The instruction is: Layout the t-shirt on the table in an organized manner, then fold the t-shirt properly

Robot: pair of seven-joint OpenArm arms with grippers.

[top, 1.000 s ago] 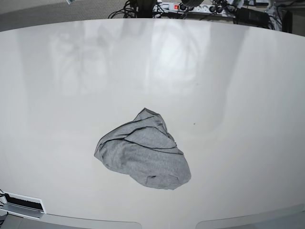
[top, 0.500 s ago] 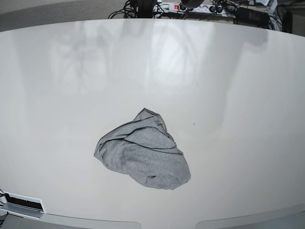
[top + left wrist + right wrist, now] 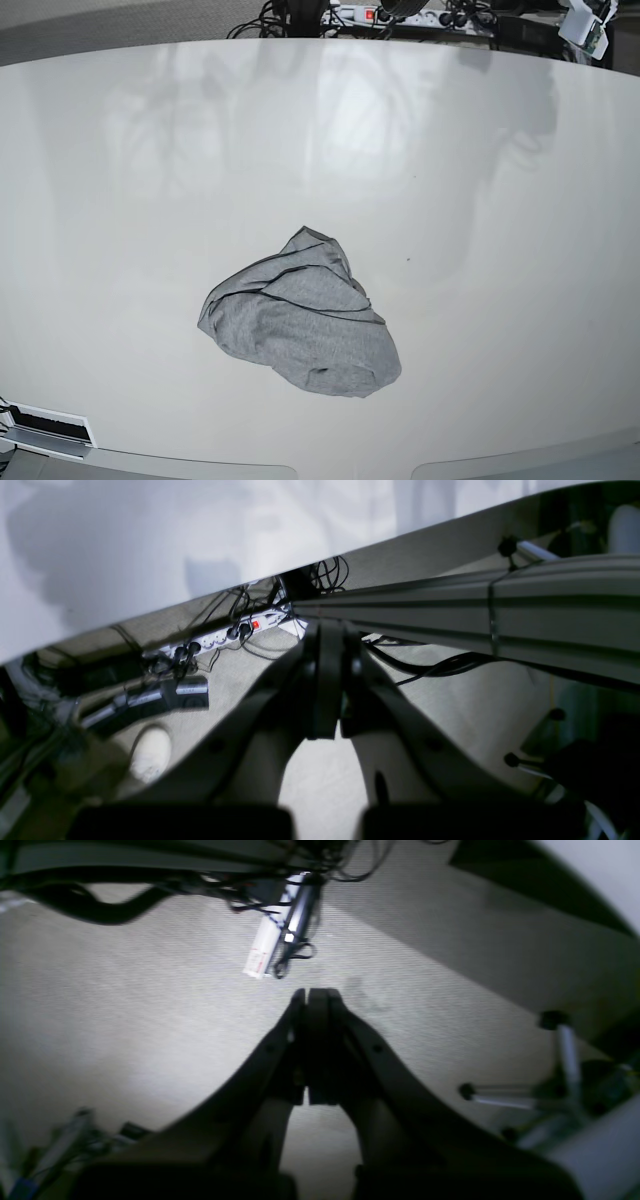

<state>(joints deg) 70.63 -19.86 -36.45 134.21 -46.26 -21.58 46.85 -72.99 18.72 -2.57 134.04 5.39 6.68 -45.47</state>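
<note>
The grey t-shirt lies crumpled in a heap a little below the middle of the glossy white table, plain side showing. No gripper touches it. In the left wrist view my left gripper is shut and empty, hanging over the carpeted floor past the table edge. My right gripper is also shut on nothing, above carpet, with a corner of the table at the upper right. A white part of the left arm shows at the base view's top right corner.
A power strip with a red switch and tangled cables lie on the floor beyond the table's far edge. A grey metal rail runs beside the left gripper. A wheeled stand's legs are right of the right gripper.
The white part of the left arm has come further into the base view's top right corner. The t-shirt has not moved.
</note>
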